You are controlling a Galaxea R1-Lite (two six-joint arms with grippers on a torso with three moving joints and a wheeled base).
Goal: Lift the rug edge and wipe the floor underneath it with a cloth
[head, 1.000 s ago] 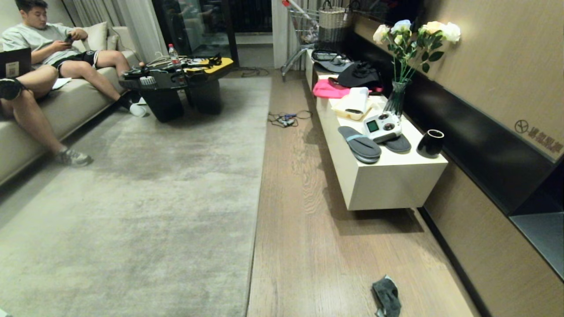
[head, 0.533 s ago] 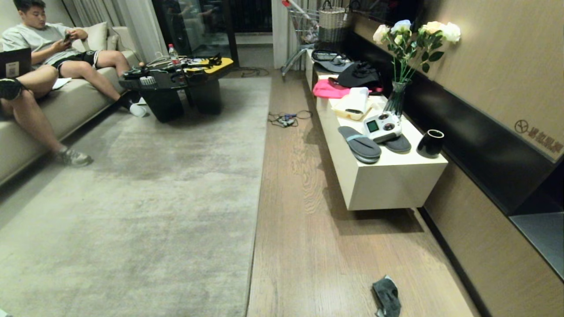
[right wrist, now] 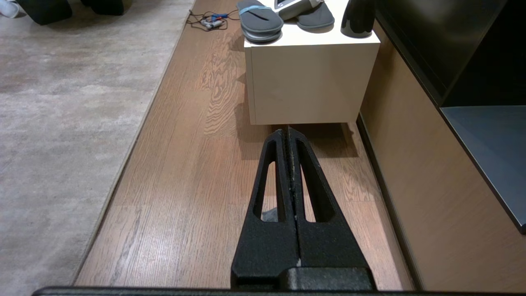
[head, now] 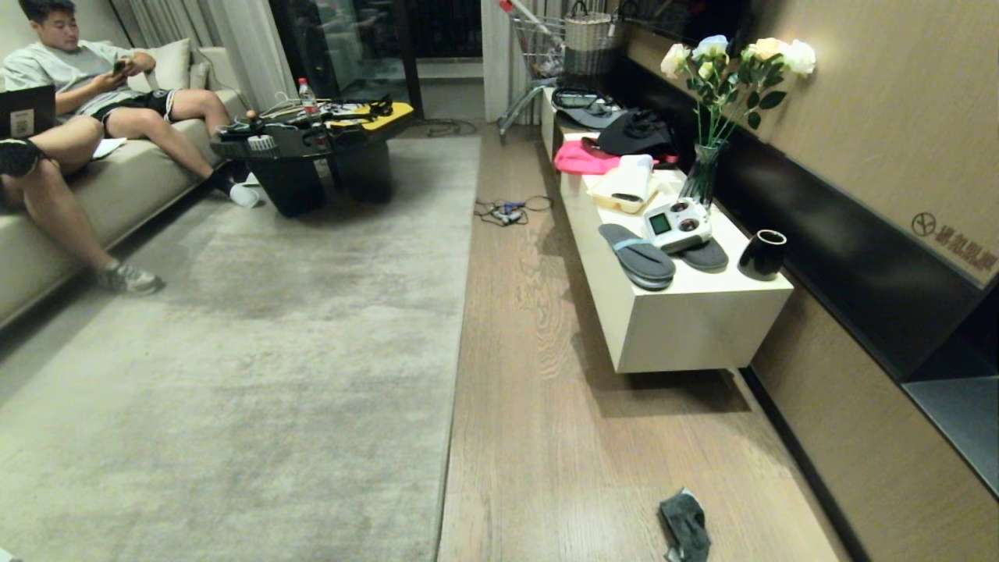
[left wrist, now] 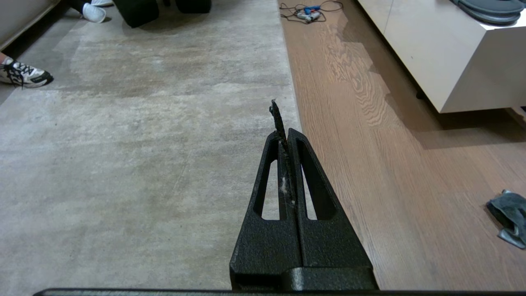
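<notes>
Rug (head: 234, 351) fills the left — its rug edge (head: 460, 312) runs straight from near to far, flat on the floor (head: 538, 437). Left gripper (left wrist: 286, 132) hangs over the rug beside that edge, fingers pressed together, nothing held apart from a dark sliver sticking out at the tips. Right gripper (right wrist: 288, 132) hangs over bare planks, fingers shut, empty. Cloth (head: 684, 528) lies crumpled on the floor at near right — well apart from the rug, just near of the white cabinet (head: 679, 328).
</notes>
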